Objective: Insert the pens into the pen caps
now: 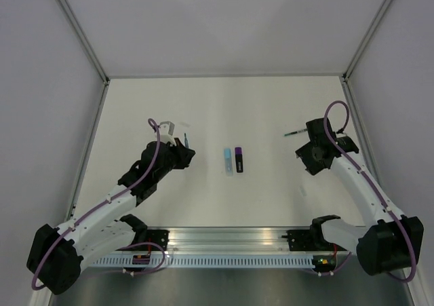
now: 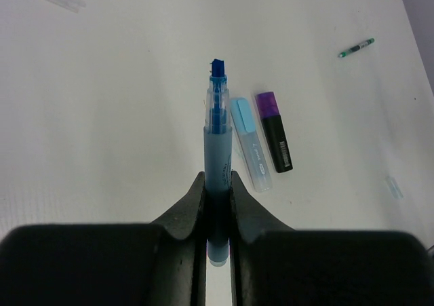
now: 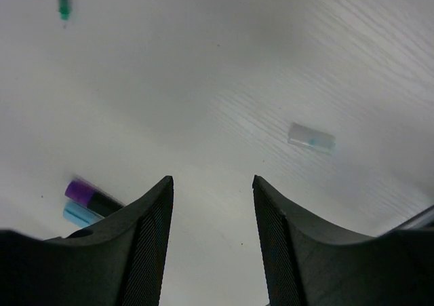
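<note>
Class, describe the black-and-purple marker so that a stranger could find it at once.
Look to the middle of the white table, where two stubby markers lie side by side. The black-and-purple marker is the one nearer the right arm. Its black body and purple end set it apart from the light blue marker beside it.

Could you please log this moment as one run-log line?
left end effector: shut on blue marker, tip bare | right end effector: open, empty | clear cap: lying loose
</note>
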